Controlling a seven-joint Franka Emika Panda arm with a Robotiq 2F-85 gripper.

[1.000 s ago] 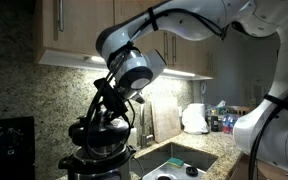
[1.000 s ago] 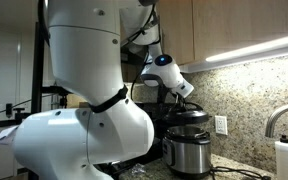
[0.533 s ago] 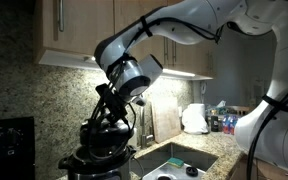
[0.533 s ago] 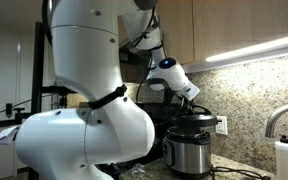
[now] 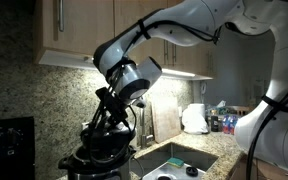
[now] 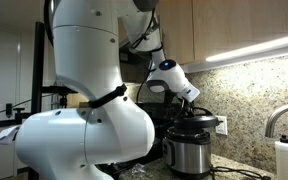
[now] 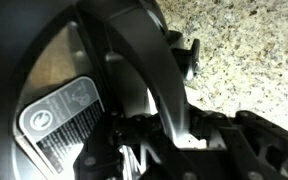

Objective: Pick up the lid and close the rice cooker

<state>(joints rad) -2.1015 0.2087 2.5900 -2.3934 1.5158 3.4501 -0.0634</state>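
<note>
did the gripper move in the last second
Yes. The gripper has dropped a little, away from the cabinet edge above it, bringing the lid it holds closer to the rice cooker.

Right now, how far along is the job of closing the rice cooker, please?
Done: the lid is picked up; the gripper is shut on its knob. In hand: the lid hangs, seemingly tilted, just over the rice cooker, close to its rim. Left: level it, set it down on the rim, then open the gripper. Whether one edge already touches, I cannot tell.
</note>
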